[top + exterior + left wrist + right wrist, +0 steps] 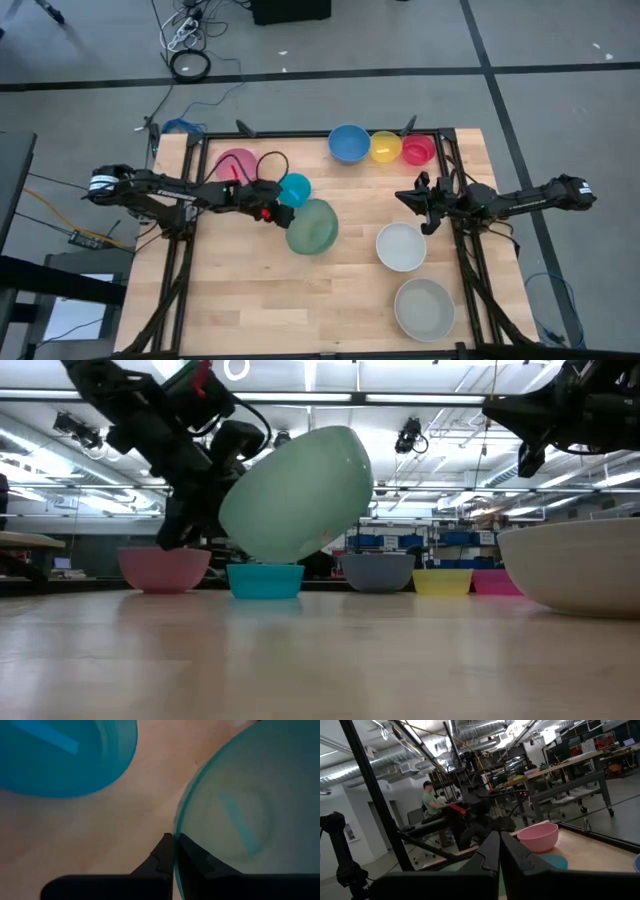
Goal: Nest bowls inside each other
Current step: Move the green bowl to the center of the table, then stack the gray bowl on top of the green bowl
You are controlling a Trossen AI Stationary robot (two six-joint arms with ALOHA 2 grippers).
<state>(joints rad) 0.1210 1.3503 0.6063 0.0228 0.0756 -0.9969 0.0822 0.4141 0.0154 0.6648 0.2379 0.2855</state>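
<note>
My left gripper [278,212] is shut on a pale green bowl [312,227], which hangs tilted above the table's middle [295,495]. A cyan bowl [294,188] stands just beyond it, and a pink bowl [236,165] sits at the far left. Blue [349,143], yellow [386,147] and red [418,150] bowls line the far edge. A white bowl [401,246] and a grey bowl [424,308] stand at the near right. My right gripper [425,205] is shut and holds nothing, raised above the table's right side. My left gripper pinches the green bowl's rim [176,827] on the side nearest the arm, one finger [160,857] outside the wall and one [197,857] inside. The fingers come from the table's left, slanting down. The bowl is lifted clear of the table and tipped on its side.
Bare wood lies in the near left and near middle of the table [250,300]. Black frame rails [455,160] run along the table's sides. A person [427,800] sits in the room beyond the table, and cables [190,65] lie on the floor beyond the far edge.
</note>
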